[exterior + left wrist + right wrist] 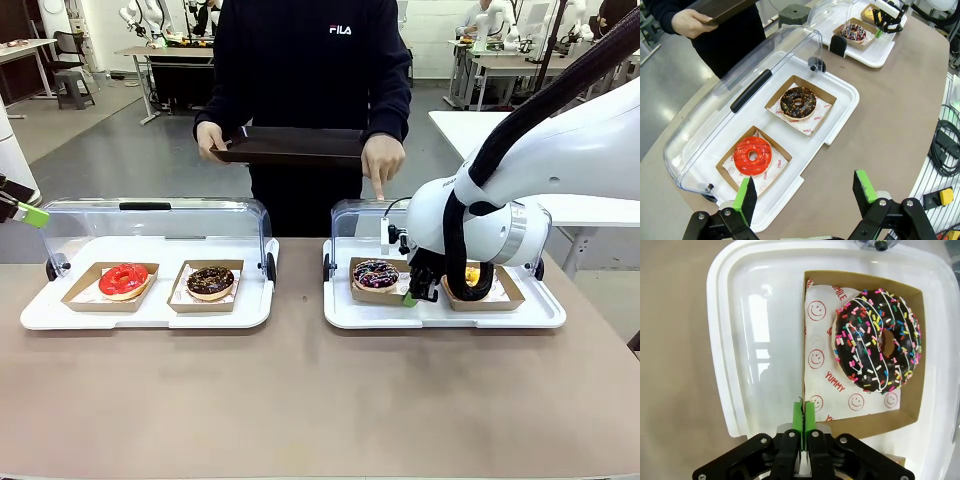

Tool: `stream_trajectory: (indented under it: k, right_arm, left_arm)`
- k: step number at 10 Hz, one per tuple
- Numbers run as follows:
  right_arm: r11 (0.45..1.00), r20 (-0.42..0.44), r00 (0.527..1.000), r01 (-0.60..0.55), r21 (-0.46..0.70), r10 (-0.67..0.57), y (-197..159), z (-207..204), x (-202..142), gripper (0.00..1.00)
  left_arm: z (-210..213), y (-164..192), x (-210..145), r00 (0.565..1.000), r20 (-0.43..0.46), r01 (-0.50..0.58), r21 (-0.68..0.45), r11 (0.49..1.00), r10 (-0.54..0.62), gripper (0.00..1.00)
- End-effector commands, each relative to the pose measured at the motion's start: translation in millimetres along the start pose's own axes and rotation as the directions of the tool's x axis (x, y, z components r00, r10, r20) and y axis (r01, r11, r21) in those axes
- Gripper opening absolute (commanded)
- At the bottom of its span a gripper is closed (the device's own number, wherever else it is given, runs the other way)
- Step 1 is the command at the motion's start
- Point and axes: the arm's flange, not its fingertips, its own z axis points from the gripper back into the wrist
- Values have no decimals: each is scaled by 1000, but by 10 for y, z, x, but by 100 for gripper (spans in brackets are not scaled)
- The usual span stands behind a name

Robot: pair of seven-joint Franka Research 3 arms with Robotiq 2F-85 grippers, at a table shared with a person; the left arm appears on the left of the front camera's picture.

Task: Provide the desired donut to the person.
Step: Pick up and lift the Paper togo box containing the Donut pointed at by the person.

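Four donuts, four card boxes, two white trays. Took the wanted one for the sprinkled donut, pointed at from the far side by the person's hand. Located it in the left box of the right tray, on printed paper, lid raised behind. Logged right gripper with pads together, clamped on the box's near wall close to its right corner. Logged left gripper with jaws apart, empty, above the near edge of the left tray.

Risks, as judged:
- Thin card wall, pinched at one corner only: reckoned liable to fold or slip free on lifting.
- Reckoned a one-corner lift likely to tip the box down toward far left, sliding donut or paper out.
- Reckoned a drag likely to catch the tray's rim or knock the neighbouring box just right.
- Marked the lid and the pointing finger as close obstacles on the way to the dark tray.

Orientation: lay flat, iced face and hole up. Round, so assigned no long axis; box judged barely longer left to right, if at all.
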Motion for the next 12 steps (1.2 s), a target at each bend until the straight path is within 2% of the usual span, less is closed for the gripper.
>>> stream_trajectory:
  k: [1,2,4,7,9,11,12]
  right_arm:
    - [1000,3,1000,15,0,-15,74,99,-36,0]
    - [1000,40,999,0,-12,0,142,206,-66,0]
    - [997,61,998,14,-70,-10,380,626,-125,0]
    - [995,90,993,-70,-78,77,813,1228,-162,0]
    - [989,89,985,-143,-28,145,1160,1693,-167,0]
    - [978,70,977,-194,-80,200,1433,2149,-125,0]
    - [965,31,969,-242,-104,246,1583,2362,-97,0]
  left_arm:
    - [5,6,-5,1000,8,-5,-5,1000,5,100]
    - [5,6,-5,1000,8,-5,-5,1000,5,100]
    - [5,6,-5,1000,8,-5,-5,1000,5,100]
    - [5,6,-5,1000,8,-5,-5,1000,5,100]
    - [5,6,-5,1000,8,-5,-5,1000,5,100]
    - [5,6,-5,1000,8,-5,-5,1000,5,100]
    - [5,6,-5,1000,8,-5,-5,1000,5,100]
